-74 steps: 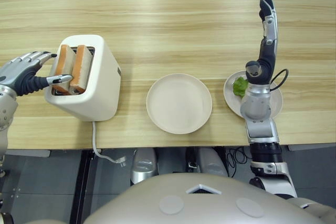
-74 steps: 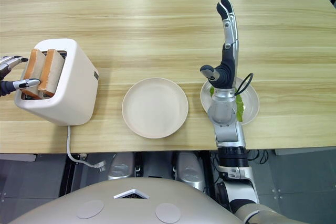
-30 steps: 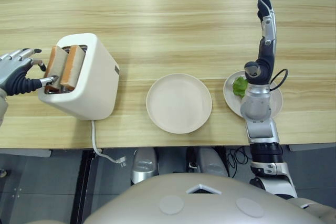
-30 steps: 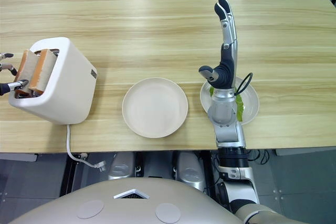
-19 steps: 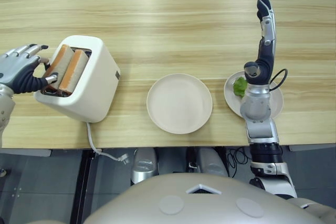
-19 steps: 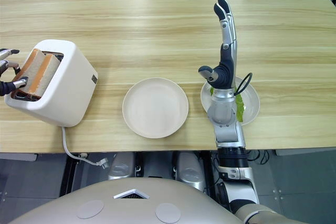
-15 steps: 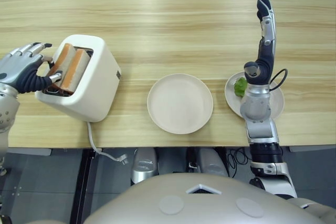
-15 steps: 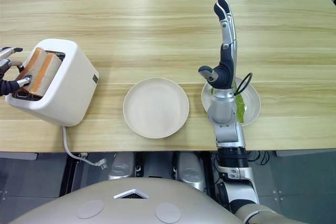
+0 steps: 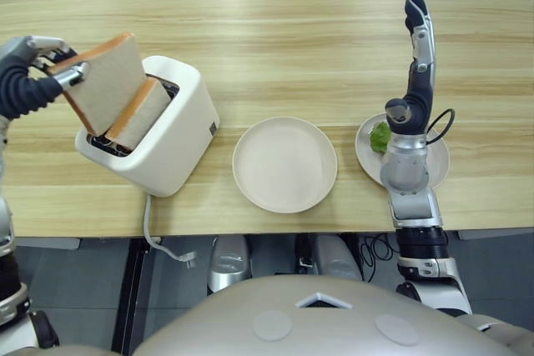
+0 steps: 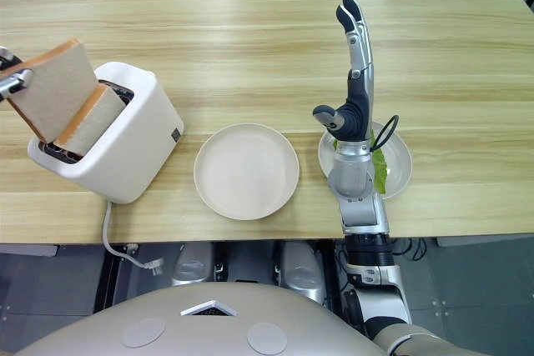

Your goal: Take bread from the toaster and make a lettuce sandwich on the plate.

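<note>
My left hand (image 9: 29, 72) is shut on a slice of bread (image 9: 102, 82), which stands raised most of the way out of the white toaster (image 9: 171, 139) at the table's left. A second slice (image 9: 139, 112) still sits in the other slot. The toaster is turned at an angle. An empty cream plate (image 9: 284, 163) lies at the front centre. A lettuce leaf (image 9: 381, 136) rests on a smaller plate (image 10: 398, 157) at the right. My right hand (image 9: 413, 47) is held upright over that plate, fingers straight, holding nothing.
The toaster's white cord (image 9: 158, 236) hangs over the table's front edge. A black cable (image 9: 440, 125) loops beside my right wrist above the small plate. Bare wooden table (image 9: 267, 31) stretches across the back.
My left hand has pulled the outer slice up out of its slot. The toaster has swung and slid to the right. The right hand has stayed put.
</note>
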`<control>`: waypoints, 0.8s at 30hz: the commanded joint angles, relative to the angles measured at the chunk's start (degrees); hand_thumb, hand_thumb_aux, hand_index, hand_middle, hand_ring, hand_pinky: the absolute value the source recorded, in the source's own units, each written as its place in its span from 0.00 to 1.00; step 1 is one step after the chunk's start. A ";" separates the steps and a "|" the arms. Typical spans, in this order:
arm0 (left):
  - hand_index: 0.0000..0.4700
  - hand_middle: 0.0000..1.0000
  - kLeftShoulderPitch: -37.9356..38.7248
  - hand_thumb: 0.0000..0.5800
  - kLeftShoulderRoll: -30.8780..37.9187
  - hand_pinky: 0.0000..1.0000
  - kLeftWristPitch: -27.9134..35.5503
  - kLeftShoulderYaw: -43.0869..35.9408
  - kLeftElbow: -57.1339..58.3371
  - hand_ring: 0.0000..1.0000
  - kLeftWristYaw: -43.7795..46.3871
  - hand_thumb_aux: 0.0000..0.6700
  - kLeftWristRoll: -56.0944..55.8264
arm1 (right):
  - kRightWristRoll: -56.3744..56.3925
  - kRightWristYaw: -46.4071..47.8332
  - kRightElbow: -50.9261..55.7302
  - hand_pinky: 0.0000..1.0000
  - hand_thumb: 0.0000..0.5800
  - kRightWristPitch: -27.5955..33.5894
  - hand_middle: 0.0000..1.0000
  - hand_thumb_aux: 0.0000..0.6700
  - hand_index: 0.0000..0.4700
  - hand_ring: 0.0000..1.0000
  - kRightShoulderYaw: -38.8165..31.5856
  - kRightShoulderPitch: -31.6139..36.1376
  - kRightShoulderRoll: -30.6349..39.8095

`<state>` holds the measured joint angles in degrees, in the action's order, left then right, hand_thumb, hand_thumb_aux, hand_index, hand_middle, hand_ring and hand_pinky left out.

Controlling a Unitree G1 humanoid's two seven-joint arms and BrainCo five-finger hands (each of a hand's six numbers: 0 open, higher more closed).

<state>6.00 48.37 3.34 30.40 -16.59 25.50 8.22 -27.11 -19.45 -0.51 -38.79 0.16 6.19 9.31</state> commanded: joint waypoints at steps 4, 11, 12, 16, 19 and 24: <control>0.98 1.00 -1.30 1.00 0.48 1.00 1.09 2.95 1.90 1.00 0.19 1.00 -2.05 | -0.32 0.28 -0.56 0.00 0.00 0.55 0.00 0.00 0.00 0.00 -0.35 -0.09 0.04; 0.98 1.00 -6.07 1.00 0.49 1.00 5.12 4.54 -1.55 1.00 0.33 1.00 -6.89 | -0.39 0.13 -0.39 0.00 0.00 0.55 0.00 0.00 0.00 0.00 -0.37 -0.04 0.10; 0.98 1.00 -6.98 1.00 0.55 1.00 5.89 4.84 -2.02 1.00 0.33 1.00 -7.59 | -0.42 0.09 -0.30 0.00 0.00 0.54 0.00 0.00 0.00 0.00 -0.40 0.02 0.07; 0.98 1.00 -11.27 1.00 0.52 1.00 9.73 4.92 -4.68 1.00 0.76 1.00 -11.88 | -0.53 -0.03 -0.07 0.00 0.00 0.61 0.00 0.00 0.00 0.00 -0.54 0.31 -0.06; 0.98 1.00 -14.44 1.00 -1.32 1.00 14.95 1.98 -9.13 1.00 1.66 1.00 -17.97 | -0.18 0.01 0.06 0.00 0.00 0.68 0.00 0.00 0.00 0.00 -0.42 0.66 -0.07; 0.98 1.00 -17.29 1.00 -6.82 1.00 22.07 -8.52 -15.89 1.00 1.56 1.00 -24.48 | 4.84 1.06 0.14 0.00 0.00 2.06 0.00 0.00 0.00 0.00 1.59 1.79 0.17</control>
<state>-10.50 43.41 21.97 27.41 -30.02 26.71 -13.59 -25.51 -19.32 -0.60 -38.26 -0.01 7.16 9.31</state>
